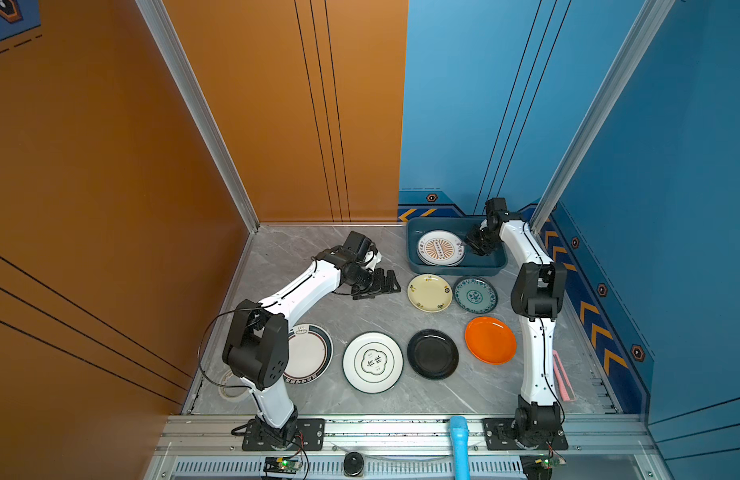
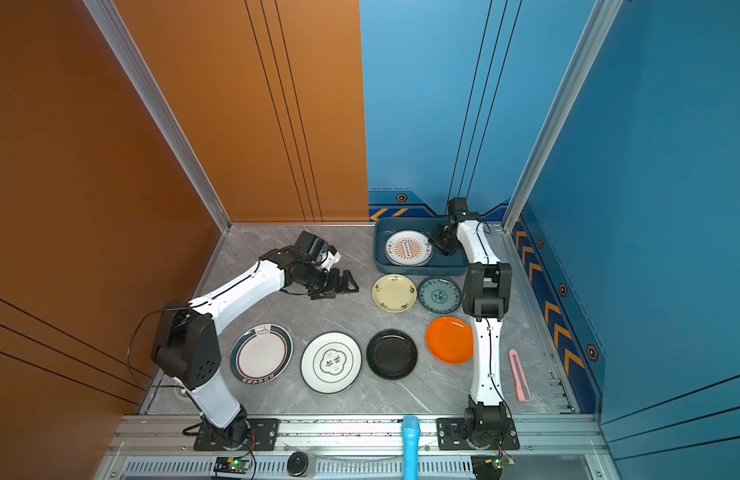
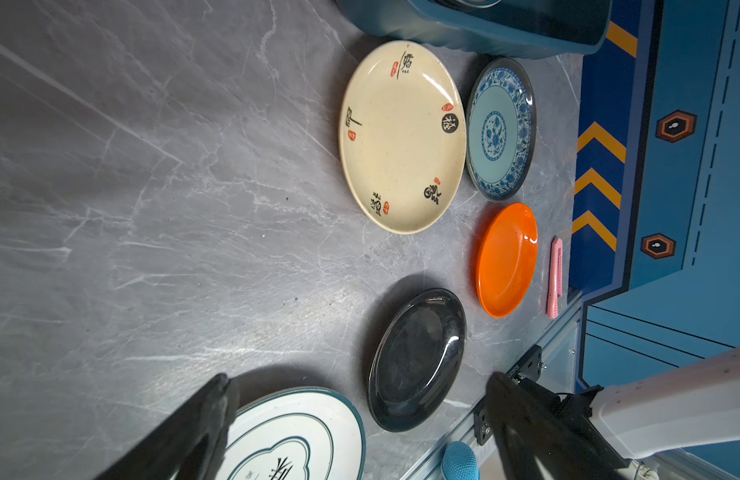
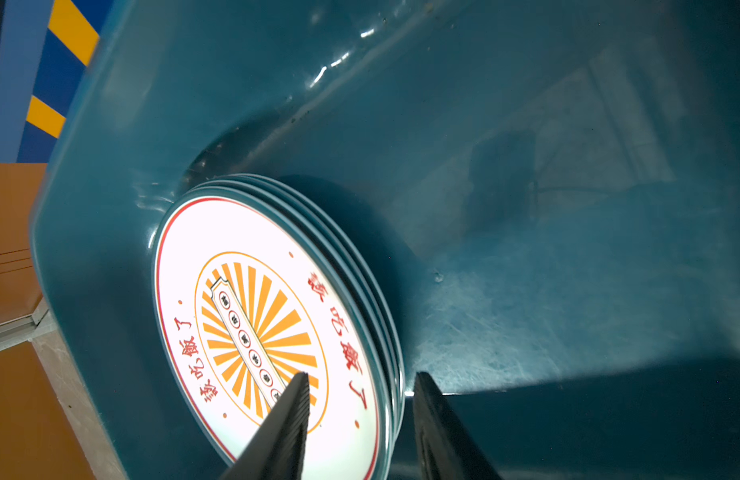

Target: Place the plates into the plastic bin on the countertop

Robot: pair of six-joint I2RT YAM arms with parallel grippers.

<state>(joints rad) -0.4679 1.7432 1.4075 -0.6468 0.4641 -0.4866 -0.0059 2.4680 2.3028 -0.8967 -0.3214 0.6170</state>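
Note:
The plastic bin [image 1: 414, 249] [image 2: 378, 249] [image 4: 484, 124] stands at the back right of the countertop [image 1: 339, 307]. A stack of sunburst plates [image 1: 439, 248] [image 4: 256, 311] lies flat in it. My right gripper [image 1: 466, 246] [image 4: 362, 376] reaches into the bin, open, with its jaws straddling the stack's rim. On the countertop lie cream [image 1: 429, 292] [image 3: 401, 137], teal-patterned [image 1: 475, 295], orange [image 1: 490, 340], black [image 1: 432, 354] [image 3: 416, 359], green-emblem [image 1: 372, 362] [image 3: 293, 436] and dark-rimmed [image 1: 310, 353] plates. My left gripper [image 1: 393, 283] [image 3: 360, 384] hovers wide open and empty, left of the cream plate.
A pink utility knife [image 1: 563, 376] [image 3: 554, 276] lies along the right wall. A tape roll [image 1: 233, 386] sits at the front left corner behind the left arm. An aluminium rail with a blue foam-tipped rod [image 1: 458, 440] runs along the front edge.

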